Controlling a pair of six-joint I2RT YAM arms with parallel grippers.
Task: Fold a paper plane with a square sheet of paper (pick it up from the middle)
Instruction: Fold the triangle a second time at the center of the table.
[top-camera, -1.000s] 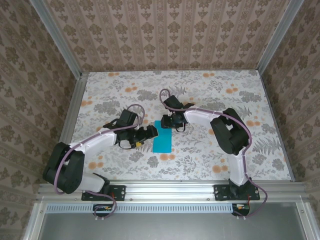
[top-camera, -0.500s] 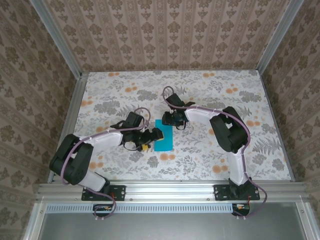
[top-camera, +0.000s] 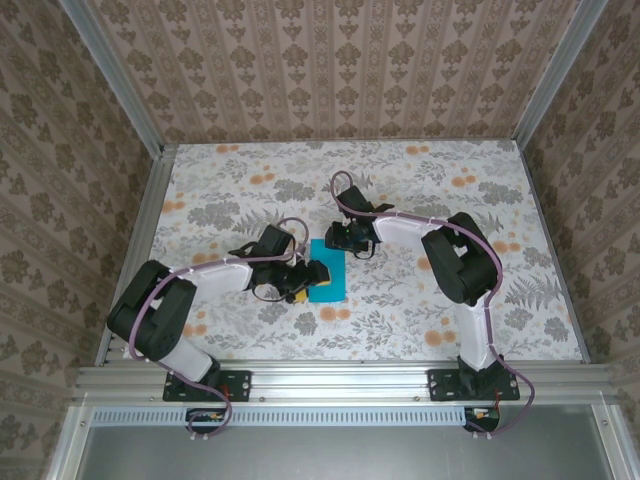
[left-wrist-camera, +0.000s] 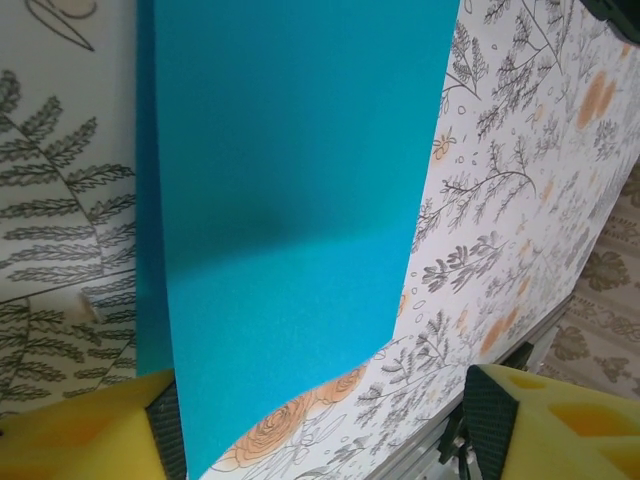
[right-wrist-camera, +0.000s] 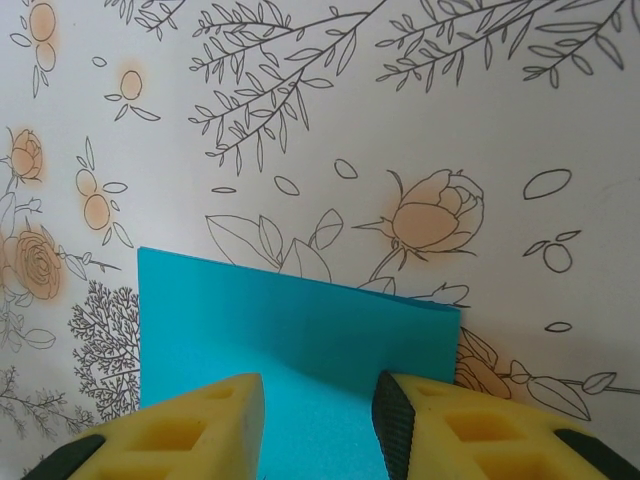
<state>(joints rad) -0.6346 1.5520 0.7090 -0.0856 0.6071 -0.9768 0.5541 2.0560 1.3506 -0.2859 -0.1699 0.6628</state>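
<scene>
On flower-printed table (top-camera: 430, 170), flat rectangular turquoise paper (top-camera: 335, 272)

The paper (top-camera: 328, 275) lies hemmed in mid-table: the left gripper (top-camera: 309, 281) crowds its left edge and the right gripper (top-camera: 346, 243) its far end. Its right side and near end stay reachable across bare table (top-camera: 450, 200). Walls (top-camera: 320, 70) close three sides.

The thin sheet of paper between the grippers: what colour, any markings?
Plain bright turquoise-blue, unmarked; the thin paper sheet shows best in the left wrist view.
</scene>
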